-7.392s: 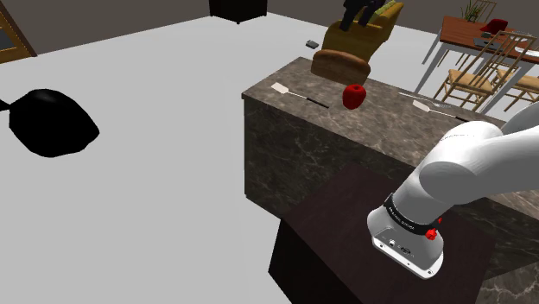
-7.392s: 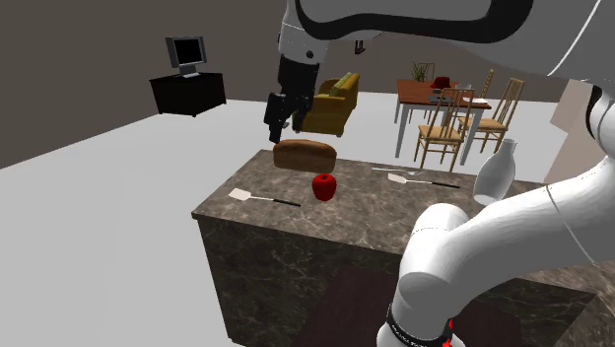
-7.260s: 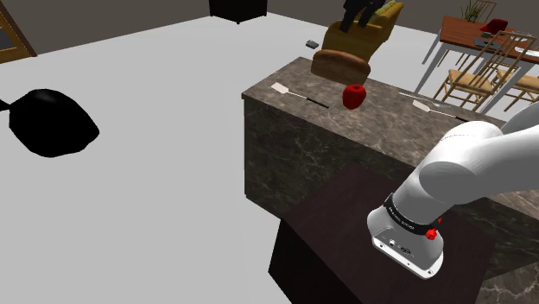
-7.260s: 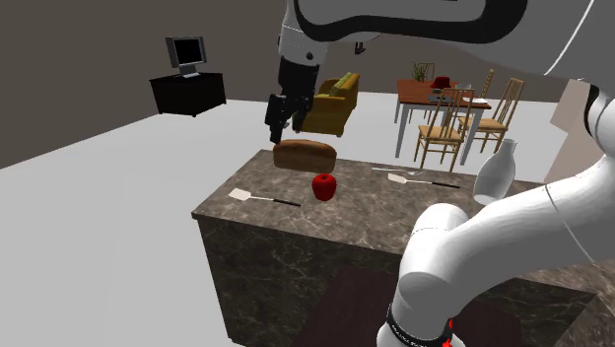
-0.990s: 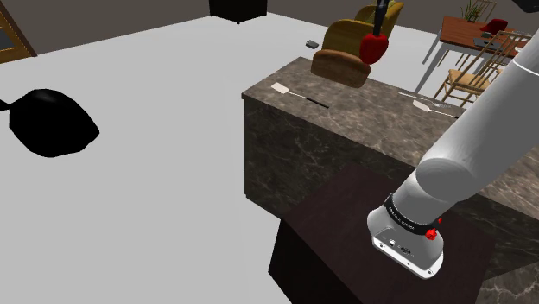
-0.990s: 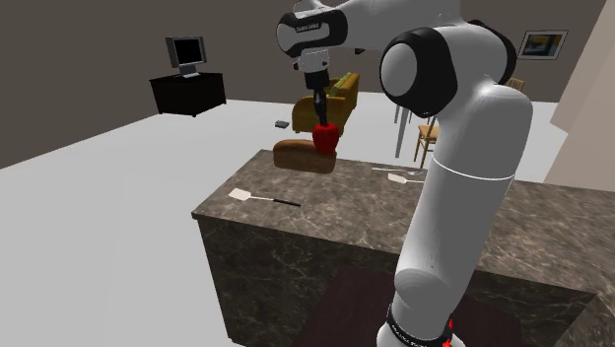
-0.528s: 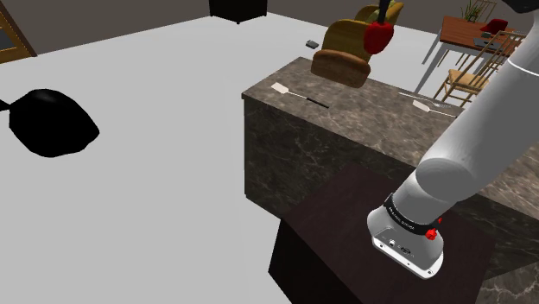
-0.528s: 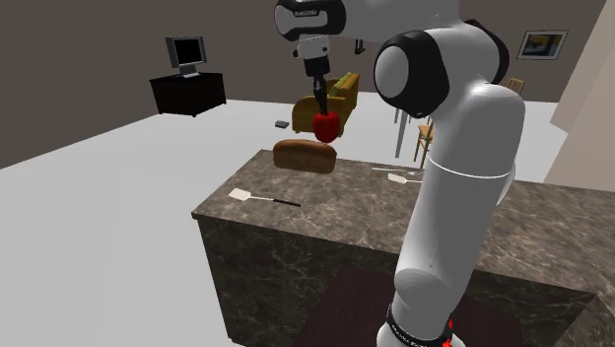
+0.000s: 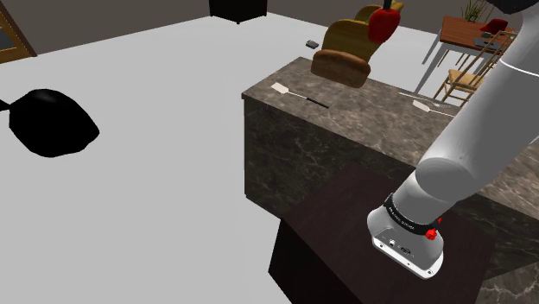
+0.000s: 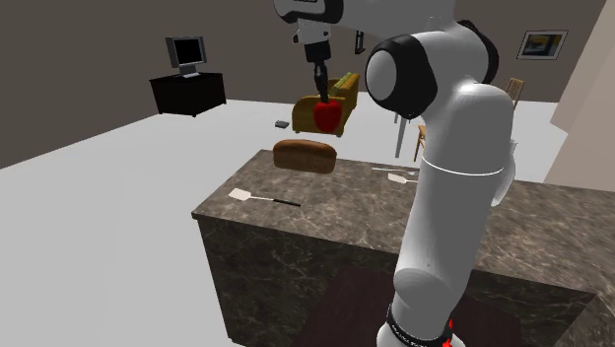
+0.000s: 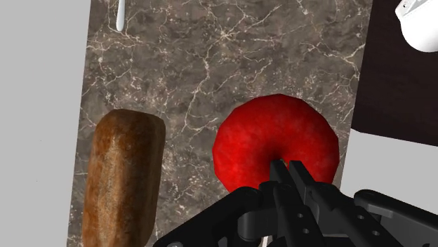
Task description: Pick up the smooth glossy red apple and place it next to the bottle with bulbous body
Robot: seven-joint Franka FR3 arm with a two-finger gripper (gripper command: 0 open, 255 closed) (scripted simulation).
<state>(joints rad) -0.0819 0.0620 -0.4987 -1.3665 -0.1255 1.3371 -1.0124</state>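
**Red apple pinched in the air above the marble counter**

The black gripper [image 10: 322, 95] pointed straight down, its two fingers pressed in on the top of the red apple [image 10: 326, 115] and pinching it. The apple hung clear of the dark marble counter [image 10: 325, 222], over its far end. In the second exterior view it sat above the brown bread loaf [image 10: 306, 155] and slightly to that view's right. The wrist view showed the apple [image 11: 275, 144] under the fingertips of the gripper [image 11: 288, 172], with the loaf [image 11: 123, 179] lying apart from it on the counter [image 11: 210, 63].

In the shoulder view the apple [image 9: 383, 24] hung below the gripper [image 9: 383, 9], above the loaf [image 9: 341, 65]. A white spatula [image 9: 298, 93] lay on the counter [image 9: 363, 129] at the loaf's near left, and a second spatula [image 9: 436, 108] lay further right. A yellow armchair [image 10: 340, 92] stood on the floor behind.
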